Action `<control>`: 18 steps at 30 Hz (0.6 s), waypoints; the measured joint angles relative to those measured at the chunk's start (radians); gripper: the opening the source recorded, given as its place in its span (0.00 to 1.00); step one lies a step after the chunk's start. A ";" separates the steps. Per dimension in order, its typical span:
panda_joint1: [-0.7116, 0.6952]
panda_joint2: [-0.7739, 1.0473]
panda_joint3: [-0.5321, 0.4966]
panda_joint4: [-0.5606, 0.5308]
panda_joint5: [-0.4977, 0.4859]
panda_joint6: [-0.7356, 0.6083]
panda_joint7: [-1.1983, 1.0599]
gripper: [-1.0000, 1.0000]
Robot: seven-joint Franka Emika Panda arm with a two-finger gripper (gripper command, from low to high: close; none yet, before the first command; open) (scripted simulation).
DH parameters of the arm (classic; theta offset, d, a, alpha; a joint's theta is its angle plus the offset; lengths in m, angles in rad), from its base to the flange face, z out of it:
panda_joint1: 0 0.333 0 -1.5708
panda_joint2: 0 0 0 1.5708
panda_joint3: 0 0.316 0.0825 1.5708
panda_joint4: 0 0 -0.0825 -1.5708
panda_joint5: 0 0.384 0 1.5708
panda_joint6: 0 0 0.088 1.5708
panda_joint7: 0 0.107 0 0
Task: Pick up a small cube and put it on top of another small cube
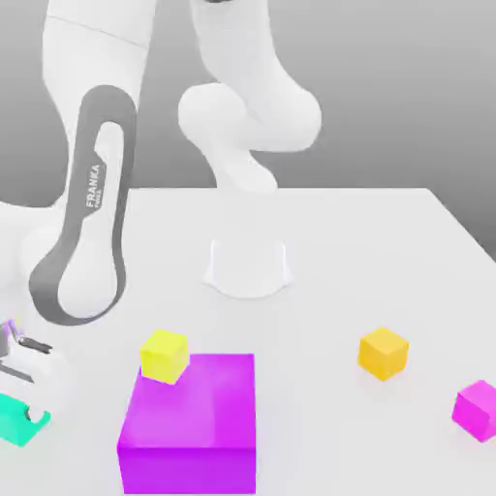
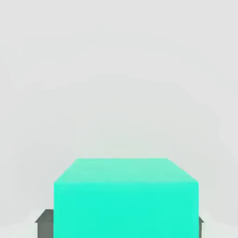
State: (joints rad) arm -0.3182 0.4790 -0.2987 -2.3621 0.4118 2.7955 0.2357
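The small teal cube [image 1: 12, 422] sits low at the exterior view's left edge, at table level. My gripper [image 1: 21, 413] comes down over it, and one fingertip [image 1: 37, 417] rests against its side. In the hand view the teal cube [image 2: 125, 200] lies between the jaws of the gripper [image 2: 123, 226]. A dark finger pad [image 2: 45, 224] presses on one side face, and a sliver of the other pad shows at the opposite face. No gap shows on either side.
A big purple block [image 1: 189, 421] stands just to the exterior view's right of the gripper, with a small yellow cube [image 1: 164, 355] at its far left corner. Farther right lie an orange-yellow cube [image 1: 383, 352] and a magenta cube [image 1: 477, 409]. The arm's base [image 1: 248, 266] stands behind.
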 joint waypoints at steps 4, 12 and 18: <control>0.054 -0.103 -0.071 -0.025 -0.083 -0.074 0.061 0.00; 0.126 -0.381 -0.055 -0.136 -0.284 -0.227 -0.148 0.00; 0.202 -0.581 -0.024 -0.232 -0.399 -0.323 -0.425 0.00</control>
State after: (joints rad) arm -0.1162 -0.1020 -0.3228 -2.5942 0.0126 2.4729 -0.1897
